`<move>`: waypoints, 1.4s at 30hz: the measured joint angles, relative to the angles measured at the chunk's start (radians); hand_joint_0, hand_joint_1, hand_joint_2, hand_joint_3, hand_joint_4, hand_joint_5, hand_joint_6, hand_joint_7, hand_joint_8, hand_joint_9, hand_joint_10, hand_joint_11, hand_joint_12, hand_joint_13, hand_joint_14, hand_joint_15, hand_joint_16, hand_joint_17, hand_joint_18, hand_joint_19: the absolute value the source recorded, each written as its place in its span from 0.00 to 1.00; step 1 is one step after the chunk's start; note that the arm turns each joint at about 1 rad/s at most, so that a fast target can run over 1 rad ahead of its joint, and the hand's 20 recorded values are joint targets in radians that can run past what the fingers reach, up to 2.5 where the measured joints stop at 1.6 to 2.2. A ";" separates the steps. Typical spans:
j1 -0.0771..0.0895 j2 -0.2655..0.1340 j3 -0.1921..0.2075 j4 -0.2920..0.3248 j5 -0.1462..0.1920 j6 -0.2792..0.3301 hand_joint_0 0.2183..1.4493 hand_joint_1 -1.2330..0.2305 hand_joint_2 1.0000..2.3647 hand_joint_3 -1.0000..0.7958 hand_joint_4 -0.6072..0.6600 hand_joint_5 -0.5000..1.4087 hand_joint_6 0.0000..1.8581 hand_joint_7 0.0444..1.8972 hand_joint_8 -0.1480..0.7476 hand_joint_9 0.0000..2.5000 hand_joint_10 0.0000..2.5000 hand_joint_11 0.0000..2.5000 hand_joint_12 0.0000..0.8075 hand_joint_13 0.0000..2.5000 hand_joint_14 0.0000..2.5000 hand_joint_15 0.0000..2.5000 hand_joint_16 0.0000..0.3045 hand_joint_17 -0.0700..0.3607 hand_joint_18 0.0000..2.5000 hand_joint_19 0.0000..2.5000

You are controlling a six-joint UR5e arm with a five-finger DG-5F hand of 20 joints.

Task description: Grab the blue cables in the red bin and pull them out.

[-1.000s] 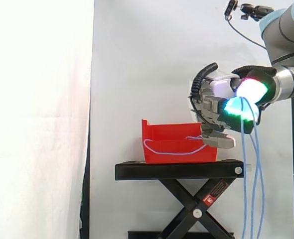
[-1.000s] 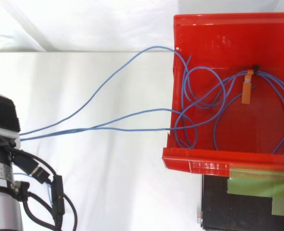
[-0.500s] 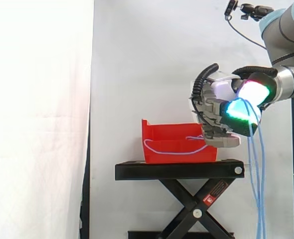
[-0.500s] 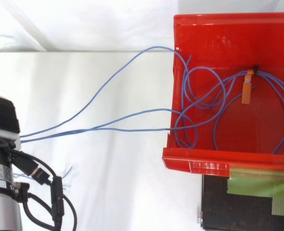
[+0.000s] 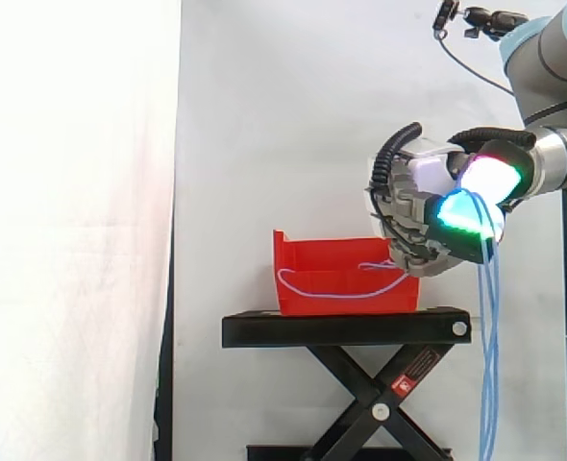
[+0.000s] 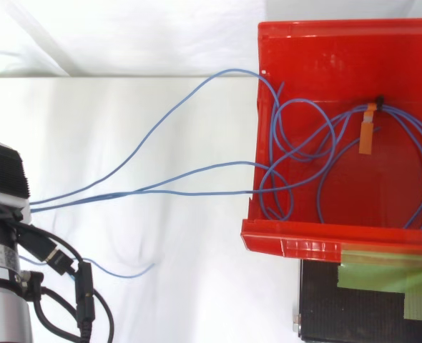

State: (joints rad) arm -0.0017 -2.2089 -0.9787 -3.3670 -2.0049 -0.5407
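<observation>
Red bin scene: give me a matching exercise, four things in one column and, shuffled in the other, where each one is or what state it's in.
Things
1. red bin
2. blue cables
3. hand
4. orange tag

Places or states
A. curled shut, raised beside the bin
B. standing on the black stand
C. lying inside the bin among the loops
D. partly coiled in the bin, partly running over its edge to the hand

Pairs: 1-B, 2-D, 3-A, 4-C
</observation>
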 measured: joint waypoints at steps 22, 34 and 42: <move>0.008 0.017 0.000 -0.008 0.003 -0.001 0.48 0.30 0.00 0.00 0.53 0.84 0.00 0.48 0.37 0.67 0.01 0.77 0.33 0.48 1.00 0.24 0.14 0.38 0.50 0.56; 0.017 0.017 -0.011 -0.037 0.002 0.102 0.48 0.30 0.00 0.00 0.54 0.85 0.00 0.48 0.39 0.67 0.02 0.77 0.32 0.48 1.00 0.24 0.14 0.39 0.50 0.54; 0.018 0.017 -0.074 0.069 0.021 0.241 0.48 0.30 0.00 0.00 0.53 0.85 0.00 0.47 0.39 0.66 0.02 0.76 0.33 0.48 1.00 0.23 0.14 0.38 0.50 0.55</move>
State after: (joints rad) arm 0.0167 -2.1920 -1.0528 -3.2977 -1.9836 -0.2993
